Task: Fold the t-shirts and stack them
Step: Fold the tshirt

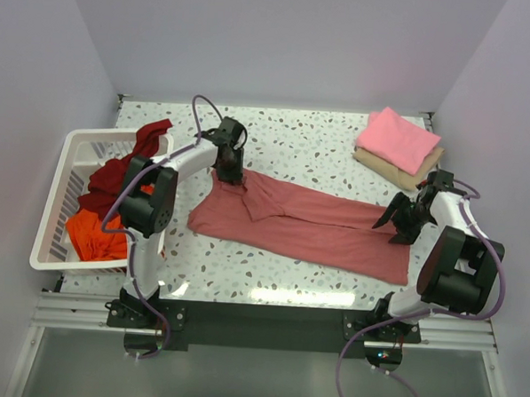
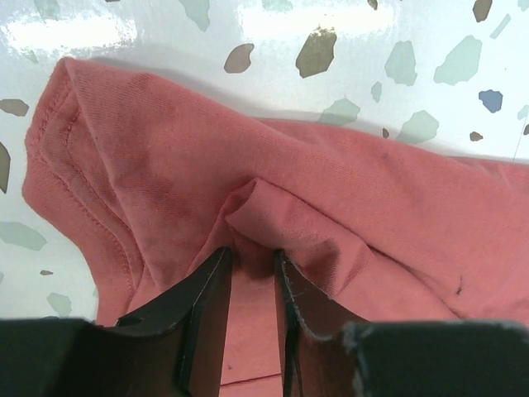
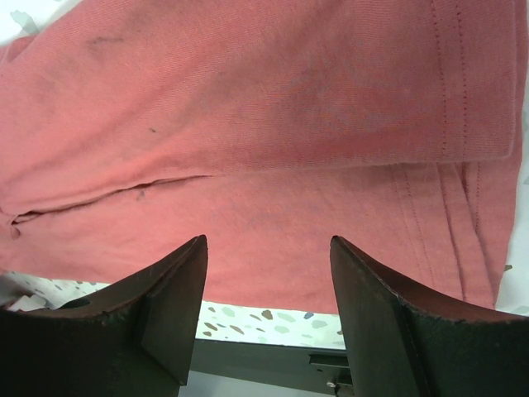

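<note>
Folding step in hand on rose-red t-shirt [image 1: 317, 228], spread long and flat on the table just beside the white basket [image 1: 60, 166].

Left gripper [image 2: 250, 255], at the shirt end nearer the basket: jaws narrow, pinching a raised pleat of cloth by the sleeve seam.

Right gripper [image 3: 269, 244], over the end far from the basket: jaws wide apart, nothing held.

Next, by judgement: right must pinch its hem edge, then both lift and fold over evenly.

Cloth is a soft matte knit, double-stitched at the hems, and creases readily. Basket is rigid slatted plastic.
</note>
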Motion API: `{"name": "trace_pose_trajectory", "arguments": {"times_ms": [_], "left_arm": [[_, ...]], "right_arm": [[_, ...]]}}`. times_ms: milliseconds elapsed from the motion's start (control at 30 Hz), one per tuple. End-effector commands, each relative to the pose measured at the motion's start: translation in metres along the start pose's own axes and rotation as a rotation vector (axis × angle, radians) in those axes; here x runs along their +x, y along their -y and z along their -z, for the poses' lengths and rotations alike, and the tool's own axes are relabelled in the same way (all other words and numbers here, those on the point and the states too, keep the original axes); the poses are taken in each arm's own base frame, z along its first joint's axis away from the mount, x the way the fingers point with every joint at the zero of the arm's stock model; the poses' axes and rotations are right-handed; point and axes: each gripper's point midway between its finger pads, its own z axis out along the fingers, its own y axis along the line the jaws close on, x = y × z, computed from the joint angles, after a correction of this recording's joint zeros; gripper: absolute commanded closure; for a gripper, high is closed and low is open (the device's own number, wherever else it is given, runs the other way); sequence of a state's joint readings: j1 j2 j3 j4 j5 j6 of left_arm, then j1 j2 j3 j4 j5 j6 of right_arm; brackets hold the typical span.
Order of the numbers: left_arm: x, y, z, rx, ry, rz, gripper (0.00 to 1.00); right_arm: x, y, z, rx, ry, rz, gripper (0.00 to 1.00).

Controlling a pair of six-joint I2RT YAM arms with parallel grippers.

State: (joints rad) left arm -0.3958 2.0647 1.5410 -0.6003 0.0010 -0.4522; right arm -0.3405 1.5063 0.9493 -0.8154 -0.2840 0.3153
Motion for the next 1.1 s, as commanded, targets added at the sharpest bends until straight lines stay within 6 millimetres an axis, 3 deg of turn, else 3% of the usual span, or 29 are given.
{"name": "trace_pose_trajectory", "arguments": {"times_ms": [0, 167, 400, 500, 533, 767, 933, 1067], "left_arm": [[-0.008, 0.008, 0.001, 0.027, 0.015, -0.007, 0.68], [-0.007, 0.013, 0.002, 0.058, 0.016, -0.004, 0.79], [0.008, 0.007, -0.004, 0.044, -0.028, -0.002, 0.8], [0.01, 0.007, -0.002, 0.049, -0.028, -0.004, 0.99], [0.009, 0.008, 0.001, 0.05, -0.024, -0.002, 1.0], [0.0, 0.01, 0.037, 0.06, 0.019, -0.023, 1.0], [0.023, 0.003, 0.059, 0.07, -0.023, -0.032, 1.0], [0.044, -0.001, 0.076, 0.083, -0.055, -0.035, 1.0]], "right_arm": [[0.005, -0.005, 0.0, -0.027, -0.029, 0.012, 0.35], [0.005, -0.005, 0.0, -0.026, -0.03, 0.011, 0.35], [0.006, -0.005, 0.0, -0.026, -0.03, 0.013, 0.35], [0.006, -0.004, 0.0, -0.025, -0.033, 0.01, 0.35], [0.005, -0.005, 0.0, -0.026, -0.03, 0.01, 0.36], [0.006, -0.005, 0.0, -0.029, -0.031, 0.011, 0.35], [0.005, -0.006, 0.001, -0.024, -0.026, 0.02, 0.36], [0.002, -0.017, 0.009, 0.022, 0.015, 0.118, 0.35]]}}
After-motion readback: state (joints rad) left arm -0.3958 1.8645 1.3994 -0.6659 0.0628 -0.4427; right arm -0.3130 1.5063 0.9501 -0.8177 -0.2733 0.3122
